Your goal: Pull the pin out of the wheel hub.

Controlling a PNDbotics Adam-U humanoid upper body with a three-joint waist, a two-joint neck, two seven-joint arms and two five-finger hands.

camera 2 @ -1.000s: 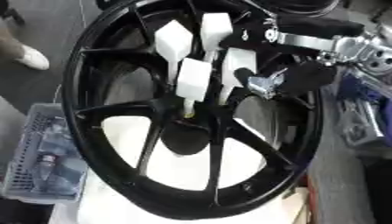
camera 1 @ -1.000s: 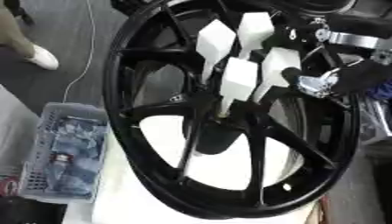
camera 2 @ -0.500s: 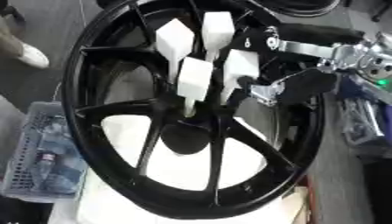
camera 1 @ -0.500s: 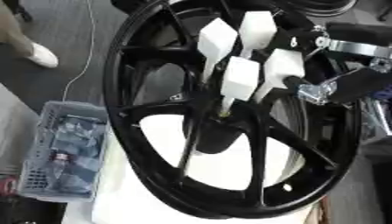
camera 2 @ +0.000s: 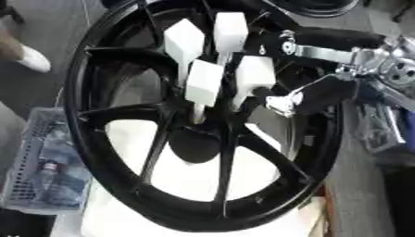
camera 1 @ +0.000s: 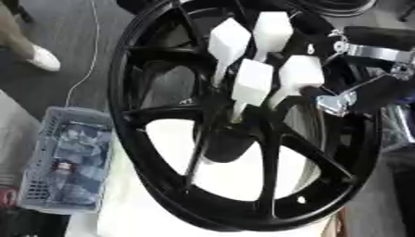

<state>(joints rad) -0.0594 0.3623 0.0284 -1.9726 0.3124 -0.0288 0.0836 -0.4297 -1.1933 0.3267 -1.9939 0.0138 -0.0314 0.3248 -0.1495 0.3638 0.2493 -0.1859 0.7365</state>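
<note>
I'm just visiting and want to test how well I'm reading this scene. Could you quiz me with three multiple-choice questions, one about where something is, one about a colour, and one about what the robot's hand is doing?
1. Where does the clear plastic basket sit?
A. To the wheel's left
B. Inside the wheel
C. To the wheel's right

2. What colour is the wheel?
A. Silver
B. Black
C. Red

3. What is the right hand doing?
A. Resting open in a lower corner
B. Reaching in from the wheel's right, black fingers around the rightmost white-headed pin
C. Holding the basket

Answers:
1. A: the basket lies off the rim's lower left side.
2. B: rim and spokes are all black.
3. B: its fingertips are on either side of the rightmost white-headed pin; whether they actually pinch it cannot be told.
</note>
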